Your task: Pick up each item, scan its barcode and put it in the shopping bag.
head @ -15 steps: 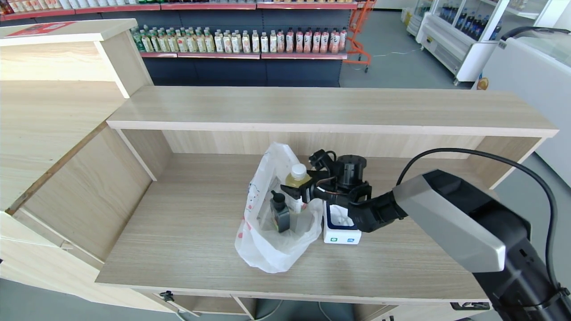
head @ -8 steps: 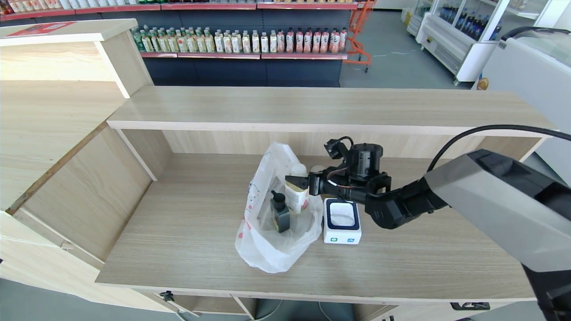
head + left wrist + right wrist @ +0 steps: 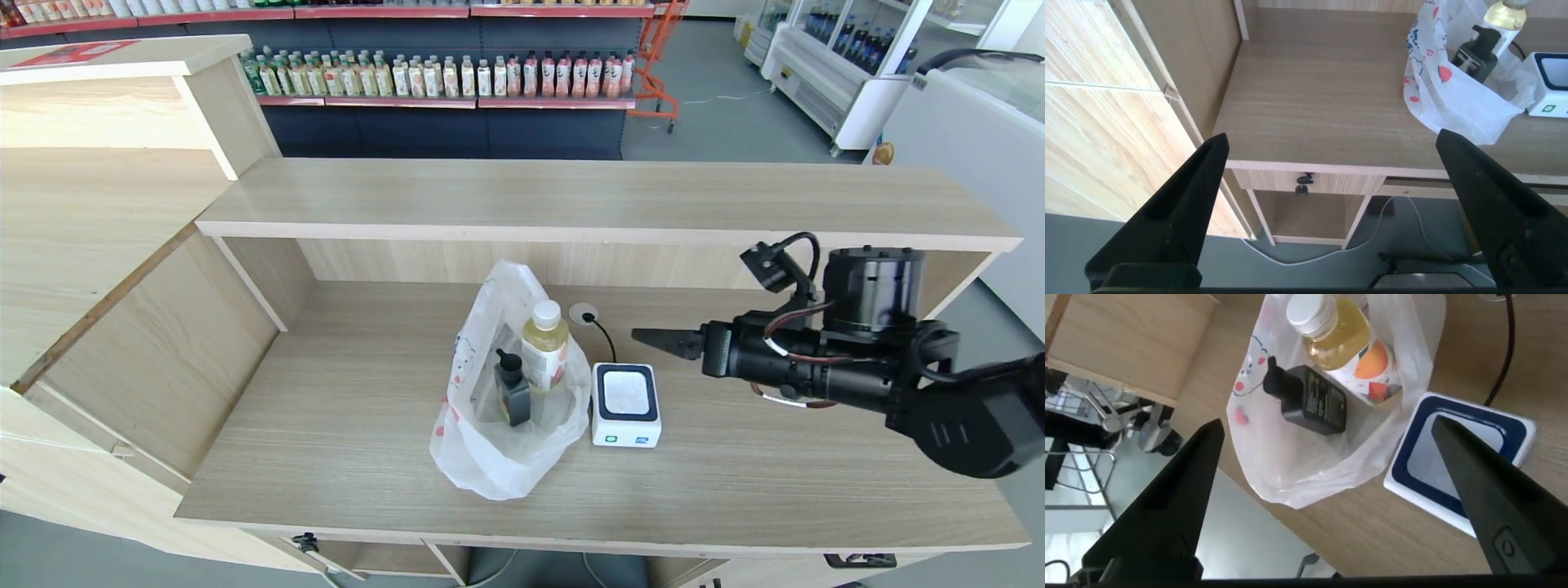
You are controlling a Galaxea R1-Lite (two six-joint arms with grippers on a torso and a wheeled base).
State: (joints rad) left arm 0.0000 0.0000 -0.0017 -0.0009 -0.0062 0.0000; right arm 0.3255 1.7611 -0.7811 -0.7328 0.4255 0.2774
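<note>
The translucent white plastic shopping bag (image 3: 482, 457) is veiling the bases of the yellow juice bottle w/ white cap (image 3: 544, 343) & the dark pump bottle (image 3: 513, 390) inside it. Beside the bag, the white square scanner box (image 3: 1550, 86) is running off the left wrist pic's edge.

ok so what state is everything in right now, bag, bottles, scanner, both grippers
white plastic shopping bag: open at the top, standing on the wooden counter, two bottles inside
yellow juice bottle with white cap: capped, upright in the bag
dark bottle with black top: standing in the bag
white square scanner: flat on the counter, screen up
right gripper: open, empty
left gripper: open, empty
</note>
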